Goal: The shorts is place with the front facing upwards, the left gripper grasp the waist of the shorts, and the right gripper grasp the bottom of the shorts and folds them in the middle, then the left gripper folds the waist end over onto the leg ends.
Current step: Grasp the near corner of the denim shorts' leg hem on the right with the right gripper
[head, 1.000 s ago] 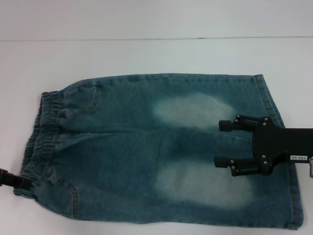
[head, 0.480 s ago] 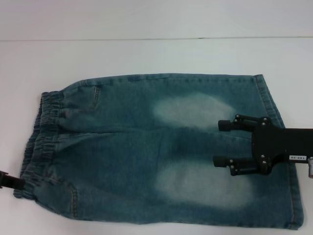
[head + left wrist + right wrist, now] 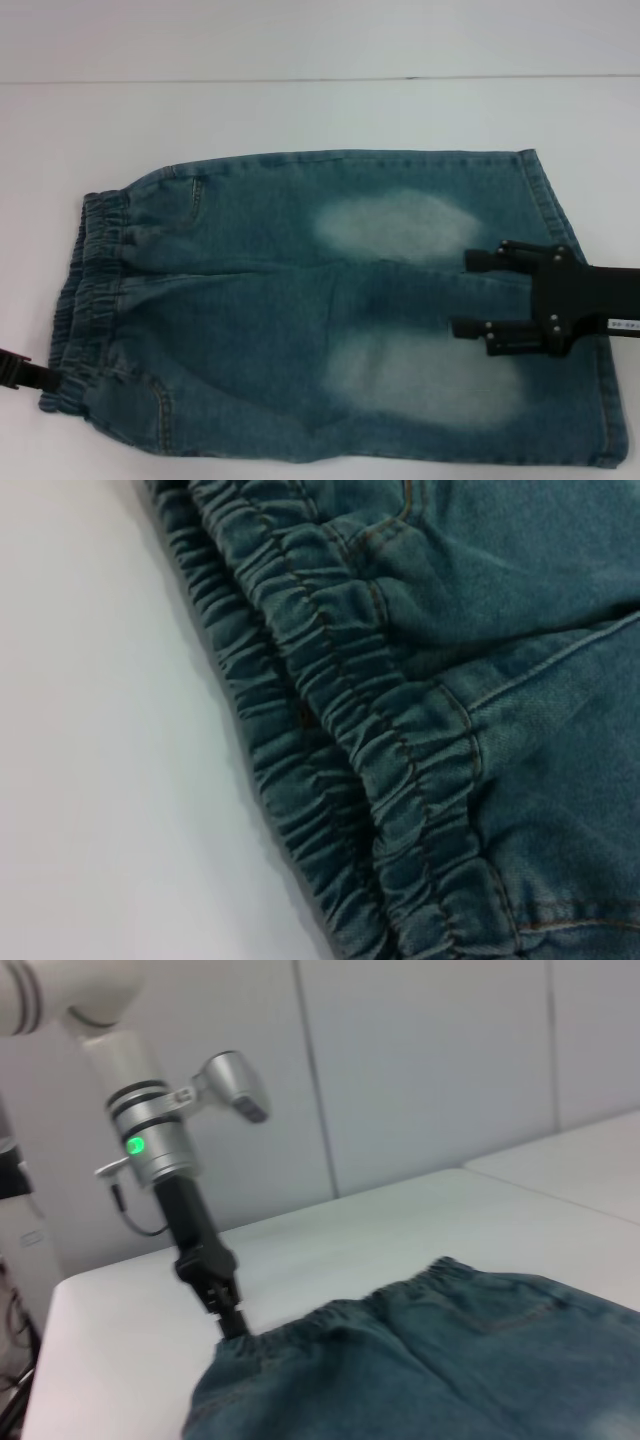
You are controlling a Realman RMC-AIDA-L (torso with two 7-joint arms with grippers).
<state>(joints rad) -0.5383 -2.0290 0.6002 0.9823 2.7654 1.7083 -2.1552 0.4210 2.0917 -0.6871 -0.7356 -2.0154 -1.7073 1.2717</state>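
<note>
The blue denim shorts (image 3: 250, 290) lie flat on the table, front up, with two pale faded ovals showing. The puckered waist (image 3: 90, 290) is at the left, and it fills the left wrist view as gathered elastic (image 3: 340, 710). The straight leg hems (image 3: 565, 215) are at the right. My left gripper (image 3: 22, 373) touches the near corner of the waist; the right wrist view shows it reaching down to the waistband edge (image 3: 232, 1318). My right gripper (image 3: 468, 293) is open, low over the legs just inside the hems, fingers pointing toward the waist.
The white table (image 3: 300, 110) extends beyond the shorts on the far and left sides, with its back edge against another white tabletop. The shorts' near edge lies close to the table's front. The left arm (image 3: 150, 1140) stands upright over the waist corner.
My right gripper has moved to the right, toward the hems, and slightly nearer. The near part of the shorts has shifted the same way. The left gripper stays at the waist corner.
</note>
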